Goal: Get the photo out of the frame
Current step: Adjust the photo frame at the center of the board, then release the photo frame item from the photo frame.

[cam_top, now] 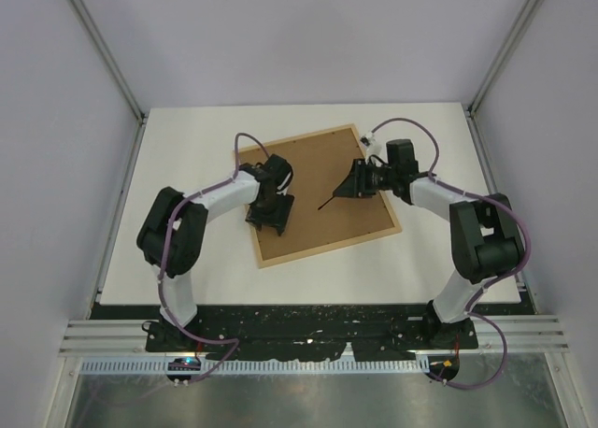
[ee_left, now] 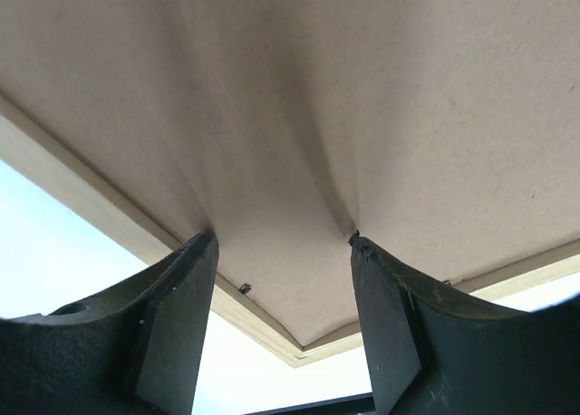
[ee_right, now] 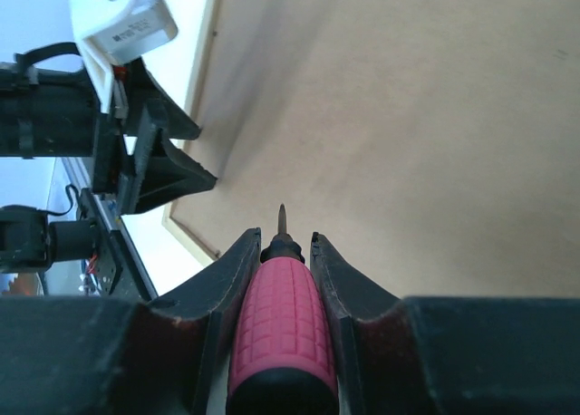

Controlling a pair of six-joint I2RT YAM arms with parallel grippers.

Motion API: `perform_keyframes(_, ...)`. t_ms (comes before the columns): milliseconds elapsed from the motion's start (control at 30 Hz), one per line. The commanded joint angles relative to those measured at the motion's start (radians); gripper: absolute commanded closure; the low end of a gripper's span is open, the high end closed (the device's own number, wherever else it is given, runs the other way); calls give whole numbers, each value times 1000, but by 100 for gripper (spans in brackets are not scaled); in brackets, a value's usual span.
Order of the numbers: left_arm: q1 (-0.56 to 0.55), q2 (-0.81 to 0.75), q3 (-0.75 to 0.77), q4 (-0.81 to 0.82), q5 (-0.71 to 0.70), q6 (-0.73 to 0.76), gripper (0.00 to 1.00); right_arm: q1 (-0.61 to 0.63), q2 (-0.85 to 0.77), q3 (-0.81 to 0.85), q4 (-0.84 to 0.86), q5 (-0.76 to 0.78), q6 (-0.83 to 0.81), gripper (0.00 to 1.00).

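White table [cam_top: 187, 148] bears rectangular frame [cam_top: 308, 166] beneath ribbed screwdriver [ee_right: 276, 333].

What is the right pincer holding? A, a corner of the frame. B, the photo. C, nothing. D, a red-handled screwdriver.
D: in the right wrist view the right pincer is closed on the red-handled screwdriver, its tip pointing over the brown back of the frame.

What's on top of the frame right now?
The left fingers rest on the frame, lying back up, and the screwdriver in the right fingers points at it. Whatever is under that back is covered; no photo shows.
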Motion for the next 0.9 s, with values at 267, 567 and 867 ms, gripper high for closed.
perform_keyframes(267, 118, -167, -163, 139, -14, -117, 34, 190, 93, 215, 24, -72, -16, 92)
perform_keyframes(567, 144, -163, -197, 175, 43, -135, 34, 271, 266, 359, -23, -118, 10, 92)
perform_keyframes(867, 210, -17, -177, 170, 92, -149, 40, 315, 337, 385, -2, -169, 44, 92)
